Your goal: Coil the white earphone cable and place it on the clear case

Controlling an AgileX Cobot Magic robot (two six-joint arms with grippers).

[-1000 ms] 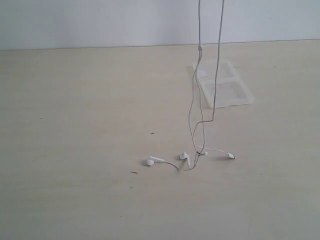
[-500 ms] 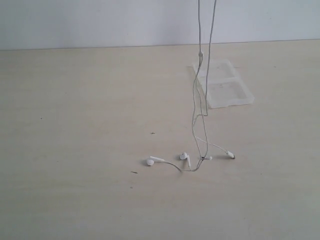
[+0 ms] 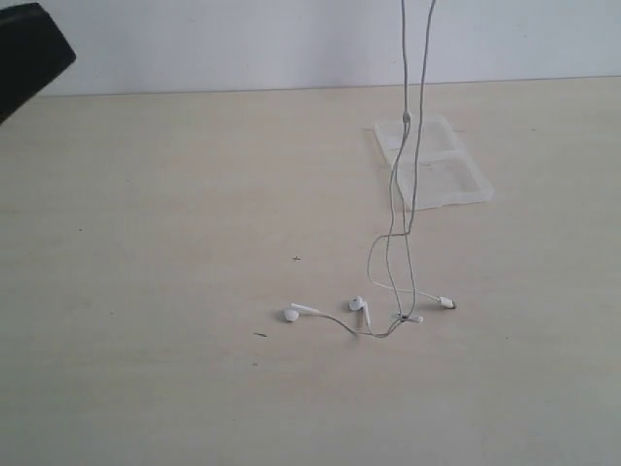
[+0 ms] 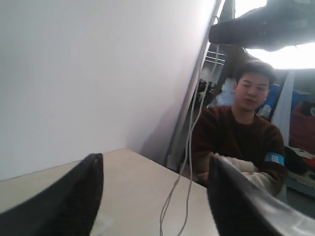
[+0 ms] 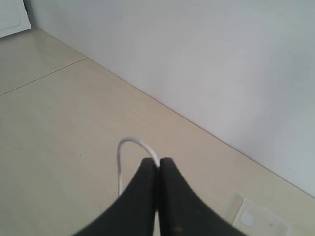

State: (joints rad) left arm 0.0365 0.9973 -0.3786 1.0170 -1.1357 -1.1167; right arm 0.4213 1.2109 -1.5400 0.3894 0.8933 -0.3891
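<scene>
**While the right gripper (image 5: 158, 164) pinches the cable (image 3: 393, 209), the left gripper (image 4: 155, 162) stands wide**

Where the right gripper's jaws press together, they hold a small loop of the white cable. From above, two strands hang down and cross in front of the clear case (image 3: 441, 175). Both earbuds (image 3: 291, 314) and the plug (image 3: 446, 303) lie on the table (image 3: 146, 243) on the nearer side of the case, well apart from it. The left gripper's jaws are spread wide and grip nothing.
</scene>
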